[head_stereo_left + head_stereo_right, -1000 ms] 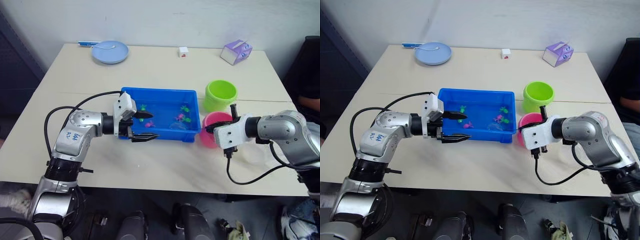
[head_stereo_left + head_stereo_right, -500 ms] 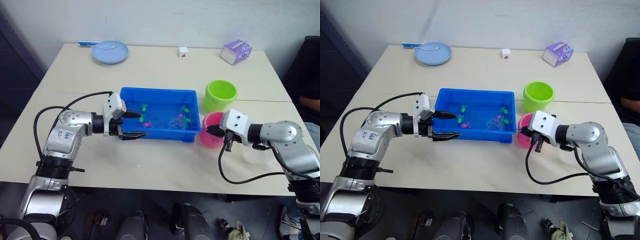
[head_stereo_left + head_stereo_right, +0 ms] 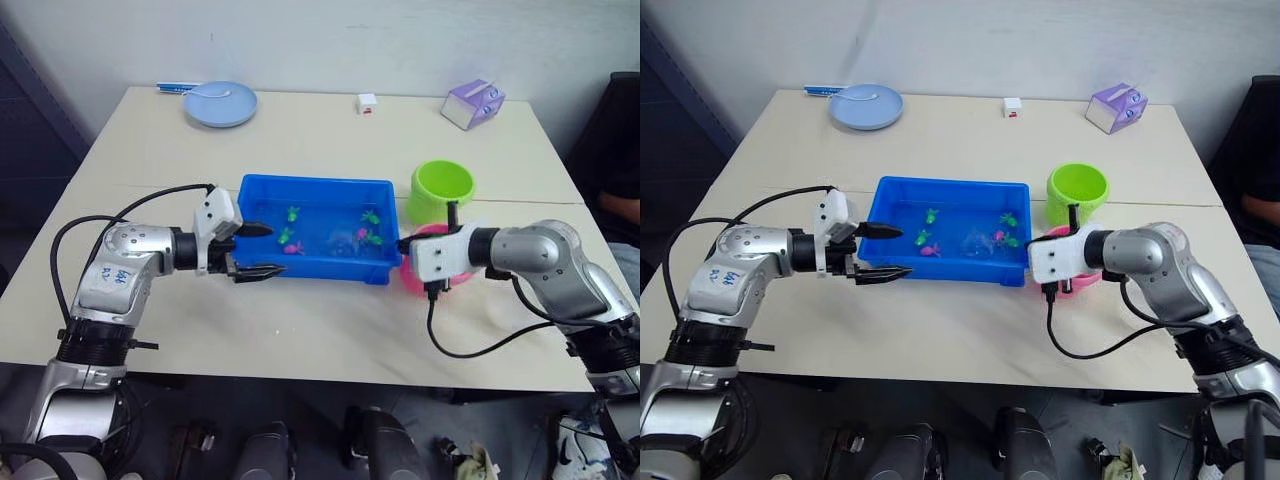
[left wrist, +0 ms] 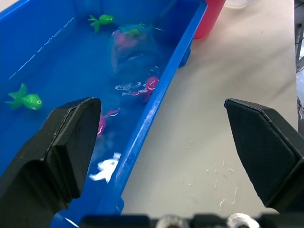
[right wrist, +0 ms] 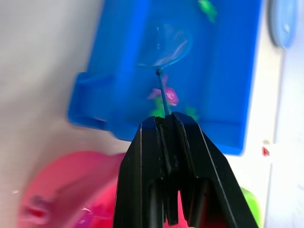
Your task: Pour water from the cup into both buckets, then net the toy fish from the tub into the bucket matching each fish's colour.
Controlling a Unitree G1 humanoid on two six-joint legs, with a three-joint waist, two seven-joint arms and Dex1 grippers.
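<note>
The blue tub point(image 3: 262, 192) sits mid-table with water and several toy fish, green ones point(image 3: 293, 213) and pink ones point(image 3: 293, 247). My left gripper point(image 3: 272, 250) is open at the tub's near left corner, its fingers either side of the near wall. My right gripper point(image 3: 404, 246) is shut on the thin handle of a small net point(image 5: 164, 99), whose hoop point(image 3: 340, 243) is dipped in the tub's right half. The pink bucket point(image 3: 452, 282) stands right under that gripper, the green bucket point(image 3: 441, 190) farther back. A clear edge of the cup point(image 4: 236, 3) shows beside the pink bucket.
At the table's far edge lie a pale blue plate point(image 3: 220, 103) with a spoon, a small white cube point(image 3: 366, 102) and a purple box point(image 3: 472, 103). A person sits at the right edge point(image 3: 620, 200). Bare tabletop lies in front of the tub.
My left gripper has drawn back slightly leftward, still at the tub's near left corner. The right gripper has barely moved, still over the pink bucket at the tub's right end with the net.
</note>
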